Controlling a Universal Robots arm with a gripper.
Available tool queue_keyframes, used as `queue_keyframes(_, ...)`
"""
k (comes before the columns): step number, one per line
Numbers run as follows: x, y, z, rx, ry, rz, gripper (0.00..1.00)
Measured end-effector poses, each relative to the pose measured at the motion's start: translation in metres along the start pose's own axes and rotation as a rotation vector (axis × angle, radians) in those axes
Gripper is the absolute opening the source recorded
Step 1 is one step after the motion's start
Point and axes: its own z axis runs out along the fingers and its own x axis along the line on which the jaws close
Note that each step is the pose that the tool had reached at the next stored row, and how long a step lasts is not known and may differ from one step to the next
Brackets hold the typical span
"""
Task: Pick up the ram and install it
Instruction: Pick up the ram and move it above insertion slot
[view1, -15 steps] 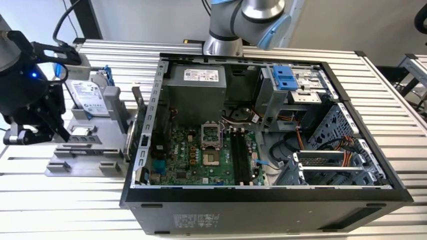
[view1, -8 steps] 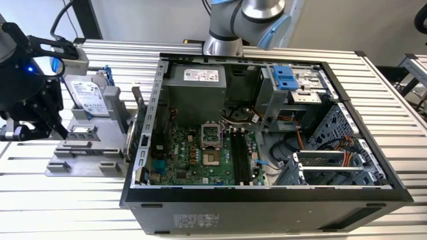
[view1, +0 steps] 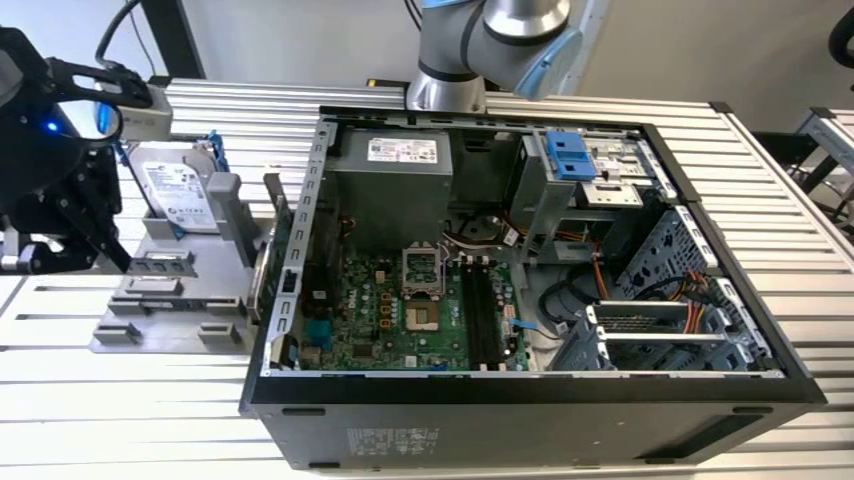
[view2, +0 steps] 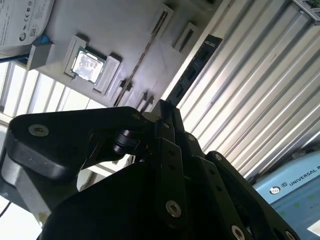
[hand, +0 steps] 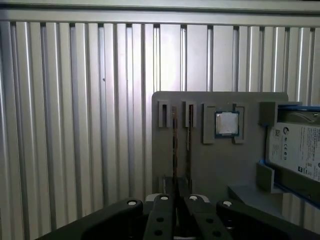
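At the case's (view1: 534, 420) nine o'clock in the exterior view, the gripper (view1: 80, 245) hangs over the gray holder (view1: 160, 300), gripping the ram (view2: 192, 70).

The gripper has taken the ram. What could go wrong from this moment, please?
1. The ram is in the gripper's fingers above the gray holder, where a second stick stands. The gripper might knock the two together.
2. The memory slots lie deep inside the open case, so a carried stick could perhaps strike the case's wall on the way in.
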Motion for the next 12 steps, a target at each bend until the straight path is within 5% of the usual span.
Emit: queue_keyframes(12, -0.0009, -0.0004, -0.0171, 0.0, 0.0001, 0.0, 0.0)
